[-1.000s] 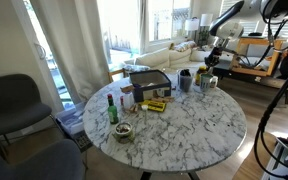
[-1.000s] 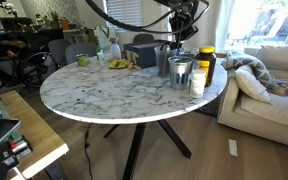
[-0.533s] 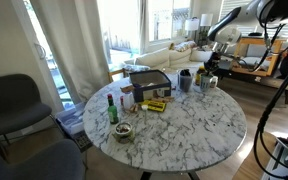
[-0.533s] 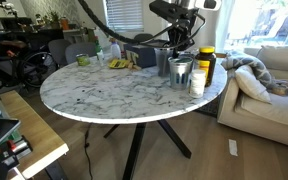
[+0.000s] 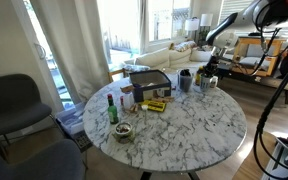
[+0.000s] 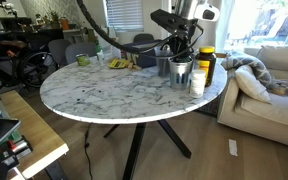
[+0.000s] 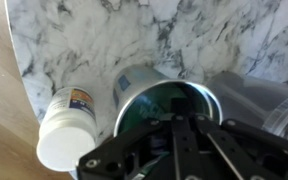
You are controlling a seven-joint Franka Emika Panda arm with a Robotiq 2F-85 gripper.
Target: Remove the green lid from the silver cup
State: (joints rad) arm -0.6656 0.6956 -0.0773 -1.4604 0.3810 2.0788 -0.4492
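Round marble table point(image 5: 184, 130), grey armchair point(image 5: 12, 100), pale sofa point(image 6: 274, 80), wood floor point(image 6: 264, 150) — bright daylit windows point(image 5: 119, 25).

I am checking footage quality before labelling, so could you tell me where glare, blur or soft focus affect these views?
Wrist view: soft throughout; the claw is a dark, unfocused mass along the bottom edge, and the silver cup and white bottle have smeared outlines. In both exterior views the windows are blown out to white, while the marble table stays evenly lit and readable.
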